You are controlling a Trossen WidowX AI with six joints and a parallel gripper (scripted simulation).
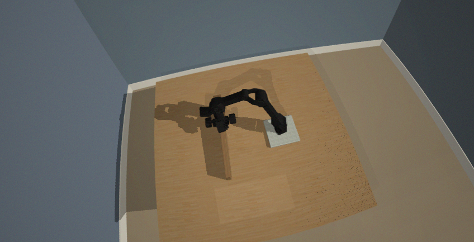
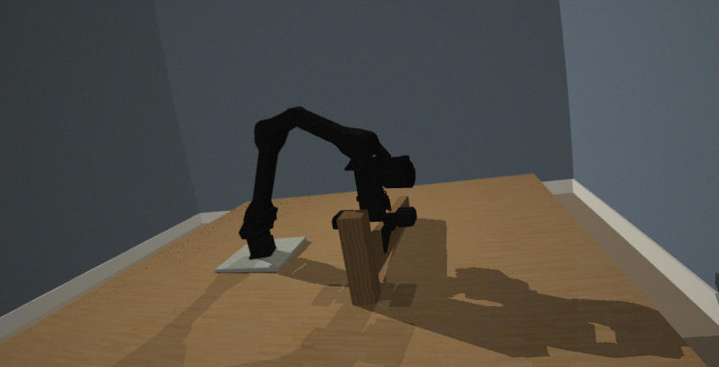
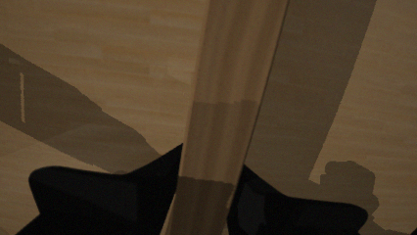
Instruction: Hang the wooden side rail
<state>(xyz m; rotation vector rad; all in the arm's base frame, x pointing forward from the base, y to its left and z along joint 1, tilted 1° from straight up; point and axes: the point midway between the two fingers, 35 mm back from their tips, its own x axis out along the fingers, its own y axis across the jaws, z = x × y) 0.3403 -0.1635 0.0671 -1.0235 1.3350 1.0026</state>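
Observation:
The wooden side rail runs away from the headboard post, with its far end low over or on the table; contact cannot be told. The upright post stands on the table. In the exterior view the rail's near end lies behind the post, and no gap between them shows. My gripper points down, shut on the rail close to the post, one finger on each side. The steel hooks, the pins and the slot are hidden, so whether the hooks sit on the pins cannot be told.
The arm's base stands on a pale square plate, to one side of the rail. The arm arches over from there. The wooden table carries broad shadows of the arm, rail and post. Walls stand beyond the table's edges.

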